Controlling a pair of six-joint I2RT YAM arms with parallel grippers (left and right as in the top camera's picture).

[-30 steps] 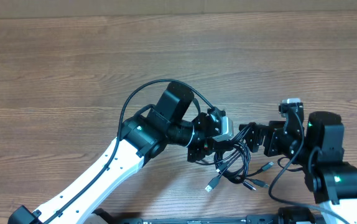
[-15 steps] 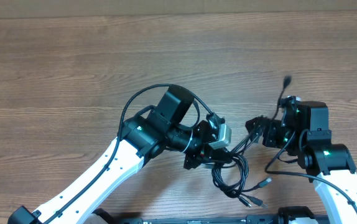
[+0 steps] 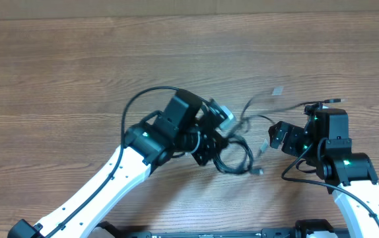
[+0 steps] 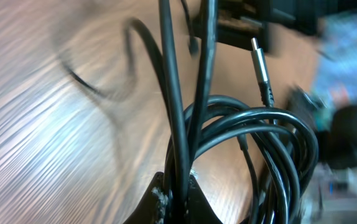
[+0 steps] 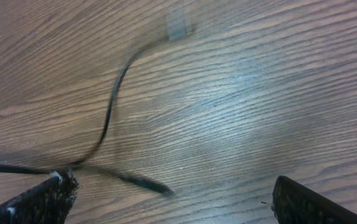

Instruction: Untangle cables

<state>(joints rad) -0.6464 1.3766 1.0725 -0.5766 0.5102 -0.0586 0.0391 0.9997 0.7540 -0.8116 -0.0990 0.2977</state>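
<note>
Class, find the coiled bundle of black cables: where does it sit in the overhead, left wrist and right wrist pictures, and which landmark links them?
Overhead: the cable coil lies just below centre, right beside the left gripper.
Left wrist: it fills the centre and right, with strands running down between the fingers.
Right wrist: not in it; only two blurred loose cords show.
Shared landmark: the wood-grain table.

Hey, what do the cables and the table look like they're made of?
The cables look like glossy black rubber or plastic, given highlights along their curves; one plug has a silvery, likely metal tip. The table shows brown wood grain, possibly laminate.
</note>
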